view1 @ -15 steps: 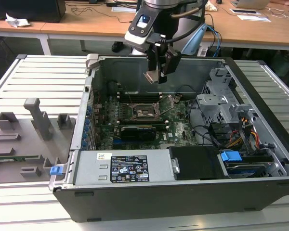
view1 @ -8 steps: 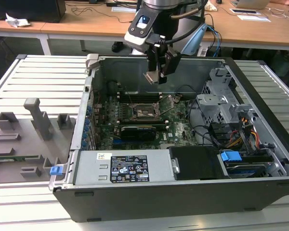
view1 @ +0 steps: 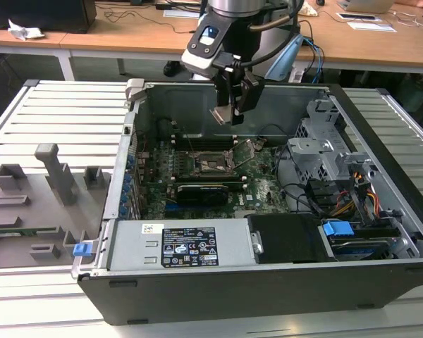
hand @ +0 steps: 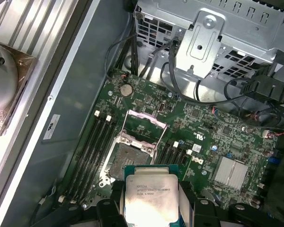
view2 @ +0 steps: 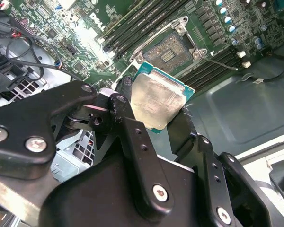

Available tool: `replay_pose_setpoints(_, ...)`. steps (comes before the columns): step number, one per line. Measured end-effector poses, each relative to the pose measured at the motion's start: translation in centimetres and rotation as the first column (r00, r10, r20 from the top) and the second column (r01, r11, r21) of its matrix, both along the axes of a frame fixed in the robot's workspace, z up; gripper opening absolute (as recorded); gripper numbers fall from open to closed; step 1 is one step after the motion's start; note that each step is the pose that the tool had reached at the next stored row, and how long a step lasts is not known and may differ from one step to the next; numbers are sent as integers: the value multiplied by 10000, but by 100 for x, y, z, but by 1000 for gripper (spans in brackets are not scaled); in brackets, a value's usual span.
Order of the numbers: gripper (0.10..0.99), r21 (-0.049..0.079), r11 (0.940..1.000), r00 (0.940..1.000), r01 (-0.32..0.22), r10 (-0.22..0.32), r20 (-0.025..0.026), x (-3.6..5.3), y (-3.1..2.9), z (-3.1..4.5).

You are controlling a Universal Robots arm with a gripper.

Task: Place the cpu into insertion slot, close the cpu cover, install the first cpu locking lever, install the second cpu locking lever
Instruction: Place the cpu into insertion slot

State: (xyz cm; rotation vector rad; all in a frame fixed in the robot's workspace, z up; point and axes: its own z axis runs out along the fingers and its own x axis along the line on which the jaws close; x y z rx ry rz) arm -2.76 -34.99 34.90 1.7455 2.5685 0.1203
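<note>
My gripper [view1: 230,111] hangs inside the open computer case [view1: 120,190], above the motherboard, shut on the cpu [view1: 221,115]. In both wrist views the cpu [view2: 156,99] [hand: 149,198] is a silvery square chip on a green edge, held by two opposite sides between the black fingers [view2: 125,94]. The insertion slot [view1: 213,163] [view2: 173,49] [hand: 125,158] lies bare on the board below and a little ahead of the chip, with nothing in it. The cpu cover [hand: 143,126] stands swung up at the slot's edge nearest the drive cage. A thin locking lever [view2: 220,61] sticks out beside the slot.
Memory slots [hand: 92,142] flank the socket. A long black card [view1: 201,190] lies nearer the case front, with the power supply [view1: 176,246] beyond it. A metal drive cage [view1: 324,155] with cables fills the exterior view's right. A grey fixture [view1: 42,197] sits outside the case.
</note>
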Motion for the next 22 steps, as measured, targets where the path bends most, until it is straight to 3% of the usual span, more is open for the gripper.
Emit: replay_pose_setpoints(22,541,-5,9999,9999,140,-140,-45,0,0,-83)
